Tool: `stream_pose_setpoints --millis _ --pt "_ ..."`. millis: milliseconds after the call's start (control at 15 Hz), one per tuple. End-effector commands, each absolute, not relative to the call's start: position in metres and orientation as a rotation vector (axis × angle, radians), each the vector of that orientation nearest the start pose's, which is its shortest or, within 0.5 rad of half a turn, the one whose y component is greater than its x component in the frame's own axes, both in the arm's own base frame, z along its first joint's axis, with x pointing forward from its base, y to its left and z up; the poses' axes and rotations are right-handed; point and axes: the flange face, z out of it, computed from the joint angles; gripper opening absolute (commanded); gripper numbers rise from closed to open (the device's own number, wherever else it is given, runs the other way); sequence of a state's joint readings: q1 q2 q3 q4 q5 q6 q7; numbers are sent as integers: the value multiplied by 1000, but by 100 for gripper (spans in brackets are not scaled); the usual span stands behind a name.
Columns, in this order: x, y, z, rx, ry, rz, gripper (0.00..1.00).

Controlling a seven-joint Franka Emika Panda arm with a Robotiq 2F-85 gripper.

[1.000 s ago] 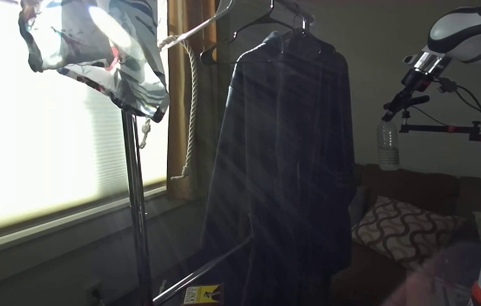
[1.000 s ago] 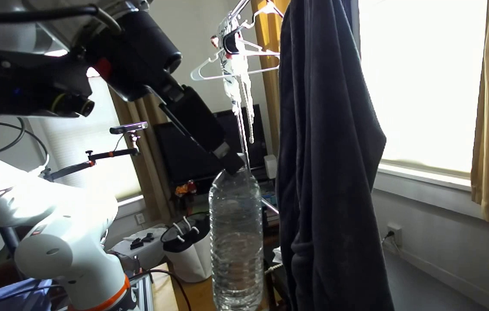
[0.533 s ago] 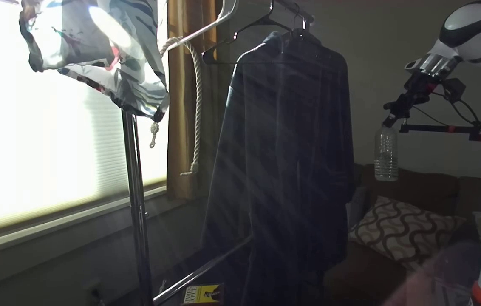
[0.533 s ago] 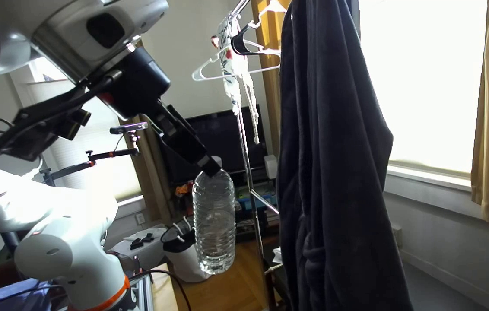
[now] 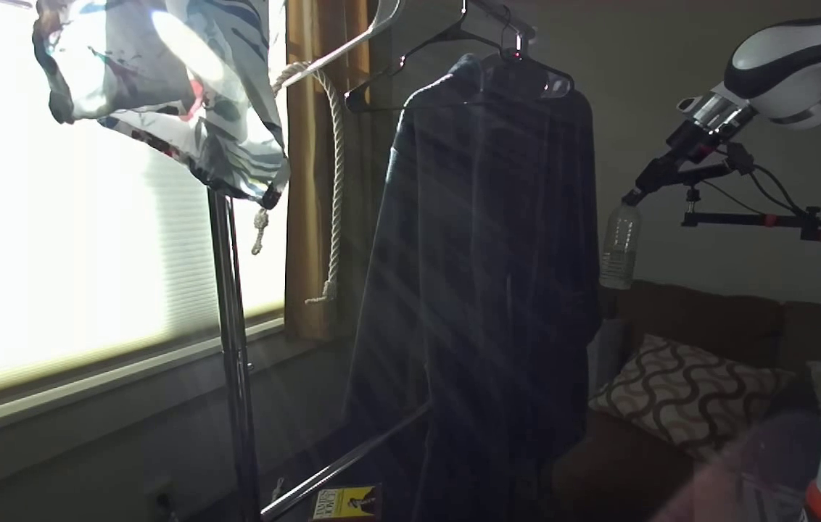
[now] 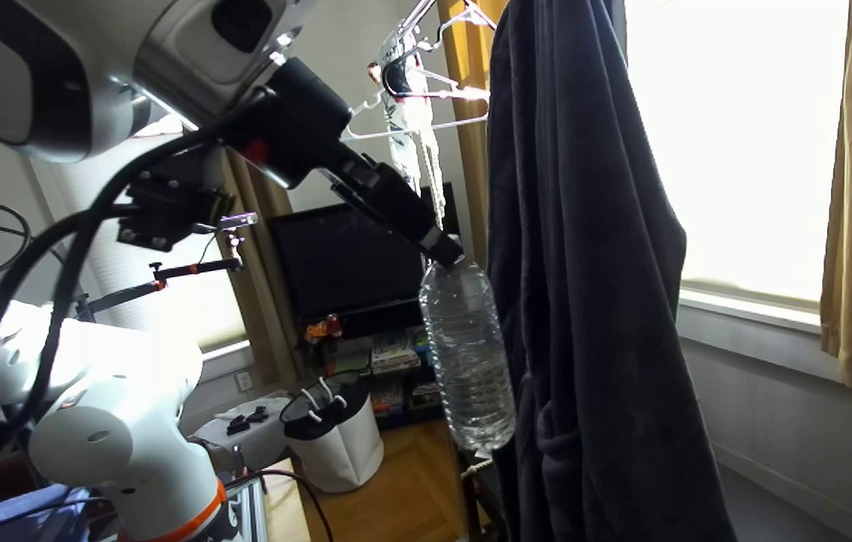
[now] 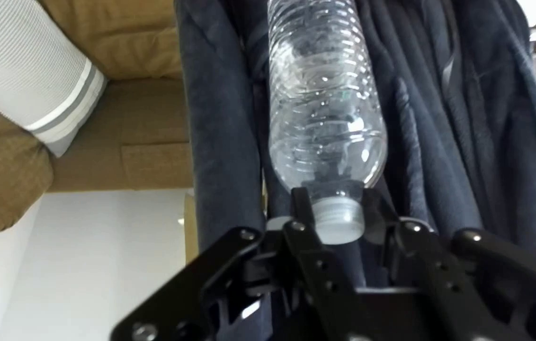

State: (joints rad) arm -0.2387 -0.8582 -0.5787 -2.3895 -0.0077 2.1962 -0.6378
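Two black fingers (image 7: 302, 208) of the gripper (image 7: 338, 203) are clamped on the neck of a clear plastic bottle (image 7: 325, 104). It is held in midair, white cap (image 7: 339, 225) uppermost and slightly tilted, just beside a hanging dark robe (image 6: 591, 263) in both exterior views; whether the two touch cannot be told. Slow, steady handling seems called for, so that the narrow hold is not twisted by a snag. Farther back, a patterned pillow (image 5: 682, 388) is seen on a brown couch (image 5: 715, 308).
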Motion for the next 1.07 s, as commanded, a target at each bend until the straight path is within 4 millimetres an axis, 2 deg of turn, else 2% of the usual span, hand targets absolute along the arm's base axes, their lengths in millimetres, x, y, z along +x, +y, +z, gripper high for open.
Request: stream_pose_setpoints --millis 0,133,467,867,1000 --pt "248 -314 611 -2969 226 -1260 8" --pt "266 -309 606 -2971 216 -1304 8" --pt "300 -298 584 -2984 182 -1278 8" --pt "335 -290 568 -2948 187 -1431 8" --pt "345 -291 553 -2969 196 -1467 8"
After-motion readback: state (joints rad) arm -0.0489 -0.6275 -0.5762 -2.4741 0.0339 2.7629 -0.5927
